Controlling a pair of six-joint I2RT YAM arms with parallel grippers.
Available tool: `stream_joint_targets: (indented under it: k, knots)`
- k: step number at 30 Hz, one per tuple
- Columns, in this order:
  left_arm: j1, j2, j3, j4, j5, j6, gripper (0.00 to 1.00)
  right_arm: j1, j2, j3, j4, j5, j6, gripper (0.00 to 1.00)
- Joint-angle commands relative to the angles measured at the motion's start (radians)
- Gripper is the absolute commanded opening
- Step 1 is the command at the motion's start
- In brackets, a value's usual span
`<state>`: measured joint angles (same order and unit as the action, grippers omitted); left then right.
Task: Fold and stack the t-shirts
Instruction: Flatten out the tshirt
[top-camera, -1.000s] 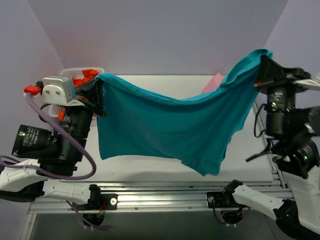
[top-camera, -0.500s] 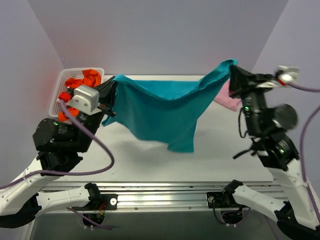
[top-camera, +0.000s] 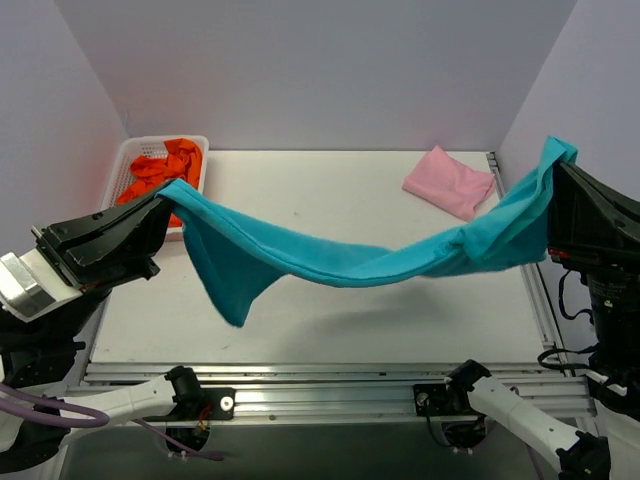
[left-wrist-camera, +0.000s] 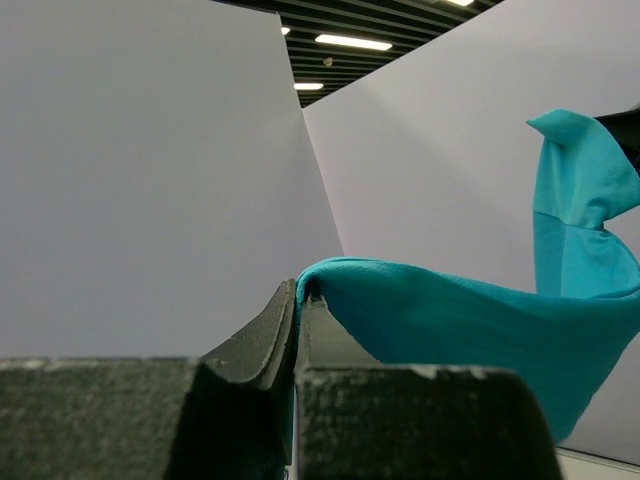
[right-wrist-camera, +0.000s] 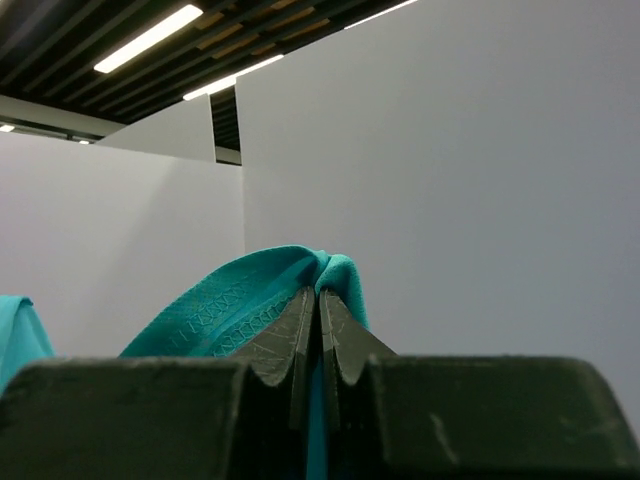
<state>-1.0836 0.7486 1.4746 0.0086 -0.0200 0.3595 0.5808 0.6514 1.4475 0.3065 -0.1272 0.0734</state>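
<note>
Teal shirt (top-camera: 340, 262) is strung between your two arms right now, pulled out long and ropey above the surface (top-camera: 330, 200). It doesn't look to be lying on it anywhere. Half a second ago the arms were closer together toward the back and the cloth hung in a deep sag. Now they've swung wide apart and back toward you, so the sag is mostly gone. One loose flap hangs down near the left end.

Your left gripper (top-camera: 163, 197) is clamped on one end of the cloth. The left wrist view shows the jaws pressed together with teal fabric coming out of the tips. It's the same for the right gripper (top-camera: 556, 172), which is pinched tight on a bunched fold with a bit of cloth poking up past it.

My read is that you're mid-shake, trying to open the shirt out before laying it down. It's more of a twisted band than a flat sheet at the moment, though. If you drop it like this you'll probably get a lump to fold, not a clean rectangle. I'd want it spread out first, then lowered.

The pink shirt (top-camera: 450, 180) sits folded at the far right of the surface, so that's likely your stack spot. The orange shirts (top-camera: 160, 168) are in a heap in the basket (top-camera: 125, 152) at far left, so there's plenty left to do.
</note>
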Motion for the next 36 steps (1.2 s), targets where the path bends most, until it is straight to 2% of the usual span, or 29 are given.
stream_joint_targets:
  k: [1, 3, 5, 9, 11, 13, 14, 15, 16, 17, 19, 20, 21, 22, 24, 25, 26, 27, 28, 29, 30, 31, 32, 33, 34, 35, 36]
  knots:
    - [0.005, 0.041, 0.062, -0.036, -0.003, 0.039, 0.02, -0.038, 0.094, 0.089, 0.011, -0.055, 0.002, 0.0]
    - [0.005, 0.109, 0.079, -0.026, -0.07, 0.084, 0.02, -0.068, 0.182, 0.146, -0.021, 0.006, -0.003, 0.0]
    - [0.005, 0.168, 0.087, 0.02, -0.167, 0.116, 0.02, -0.073, 0.3, 0.276, -0.111, 0.079, -0.009, 0.0]
    - [0.017, 0.225, 0.037, 0.114, -0.348, 0.145, 0.02, -0.072, 0.483, 0.346, -0.185, 0.211, -0.012, 0.0]
    - [0.089, 0.254, -0.015, 0.143, -0.383, 0.095, 0.02, -0.072, 0.574, 0.344, -0.199, 0.316, -0.006, 0.0]
    - [0.186, 0.281, -0.051, 0.137, -0.356, 0.005, 0.02, -0.075, 0.62, 0.323, -0.205, 0.418, -0.003, 0.0]
    - [0.312, 0.311, -0.075, 0.133, -0.289, -0.107, 0.02, -0.081, 0.639, 0.28, -0.201, 0.441, 0.008, 0.0]
    - [0.374, 0.33, -0.138, 0.139, -0.255, -0.167, 0.02, -0.091, 0.672, 0.252, -0.187, 0.454, 0.018, 0.0]
    - [0.436, 0.351, -0.17, 0.148, -0.227, -0.221, 0.02, -0.128, 0.691, 0.22, -0.175, 0.455, 0.037, 0.0]
    - [0.547, 0.409, -0.201, 0.171, -0.169, -0.316, 0.02, -0.154, 0.738, 0.161, -0.165, 0.446, 0.058, 0.0]
    - [0.638, 0.492, -0.272, 0.226, -0.12, -0.438, 0.02, -0.24, 0.809, 0.111, -0.129, 0.417, 0.139, 0.0]
    - [0.724, 0.596, -0.28, 0.234, -0.082, -0.473, 0.02, -0.266, 0.903, 0.085, -0.119, 0.37, 0.167, 0.0]
    - [0.757, 0.659, -0.267, 0.243, -0.022, -0.503, 0.02, -0.285, 0.956, 0.079, -0.097, 0.362, 0.211, 0.0]
    - [0.783, 0.787, -0.254, 0.267, -0.003, -0.539, 0.02, -0.3, 1.017, 0.08, -0.086, 0.35, 0.23, 0.0]
    - [0.849, 0.927, -0.194, 0.263, 0.05, -0.568, 0.02, -0.329, 1.209, 0.15, -0.079, 0.353, 0.265, 0.0]
    - [0.864, 1.075, -0.086, 0.223, 0.06, -0.589, 0.02, -0.338, 1.279, 0.192, -0.084, 0.356, 0.275, 0.0]
    - [0.881, 1.148, -0.024, 0.208, 0.071, -0.596, 0.02, -0.355, 1.42, 0.247, -0.095, 0.356, 0.281, 0.0]
    - [0.908, 1.228, 0.049, 0.177, 0.08, -0.605, 0.02, -0.364, 1.489, 0.395, -0.153, 0.365, 0.289, 0.0]
    - [0.921, 1.303, 0.232, 0.083, 0.107, -0.629, 0.02, -0.371, 1.561, 0.474, -0.177, 0.374, 0.299, 0.0]
    - [0.933, 1.448, 0.334, 0.038, 0.126, -0.639, 0.02, -0.377, 1.693, 0.558, -0.197, 0.38, 0.302, 0.04]
    - [0.955, 1.524, 0.442, -0.02, 0.146, -0.652, 0.02, -0.389, 1.755, 0.652, -0.261, 0.388, 0.302, 0.18]
    - [0.964, 1.648, 0.552, -0.141, 0.187, -0.672, 0.1, -0.394, 1.816, 0.844, -0.291, 0.391, 0.298, 0.36]
    - [0.97, 1.701, 0.76, -0.186, 0.204, -0.68, 0.22, -0.395, 1.906, 0.926, -0.302, 0.396, 0.296, 0.89]
    - [0.973, 1.747, 0.853, -0.231, 0.21, -0.686, 0.38, -0.397, 1.936, 0.995, -0.341, 0.403, 0.292, 1.0]
    - [0.978, 1.82, 0.939, -0.293, 0.203, -0.691, 0.71, -0.397, 1.953, 1.072, -0.342, 0.414, 0.286, 1.0]
    - [0.979, 1.842, 1.067, -0.315, 0.2, -0.694, 0.83, -0.397, 1.935, 1.067, -0.324, 0.425, 0.281, 1.0]
    - [0.984, 1.859, 1.113, -0.335, 0.196, -0.703, 0.96, -0.397, 1.912, 1.039, -0.249, 0.435, 0.281, 1.0]
